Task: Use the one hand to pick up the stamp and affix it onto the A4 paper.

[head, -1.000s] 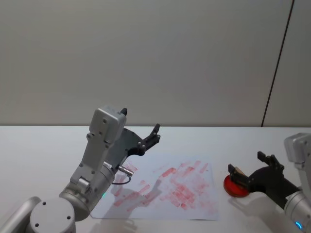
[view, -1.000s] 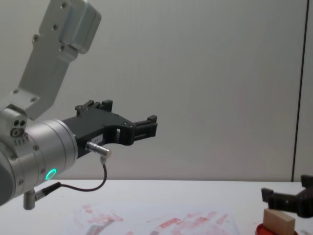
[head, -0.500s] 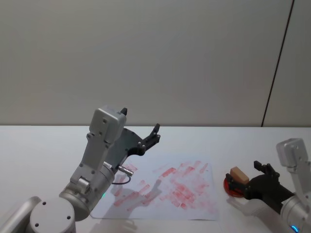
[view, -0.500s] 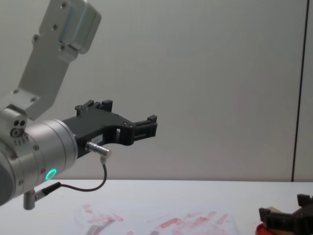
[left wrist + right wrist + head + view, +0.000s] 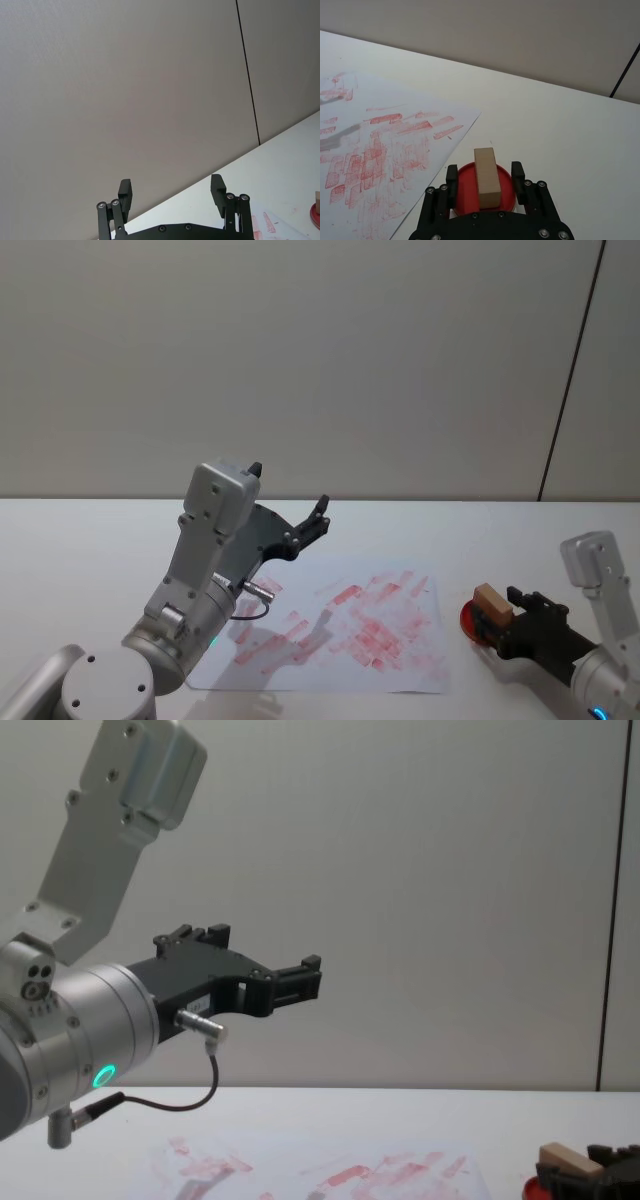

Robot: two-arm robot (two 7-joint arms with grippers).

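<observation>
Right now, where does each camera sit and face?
Head: high, looking down; left gripper raised, right gripper at the stamp beside the A4 paper.
Chest: low, looking across; left arm large.
Left wrist: faces wall past its open fingers.
Right wrist: looks down at stamp on the ink pad between its fingers.
Shared: head and right wrist show paper, stamp.

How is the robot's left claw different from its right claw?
The left gripper is held high above the table; the right gripper sits low at the red ink pad. The left gripper is empty; the right gripper has the stamp between its fingers. Both are black and open.
</observation>
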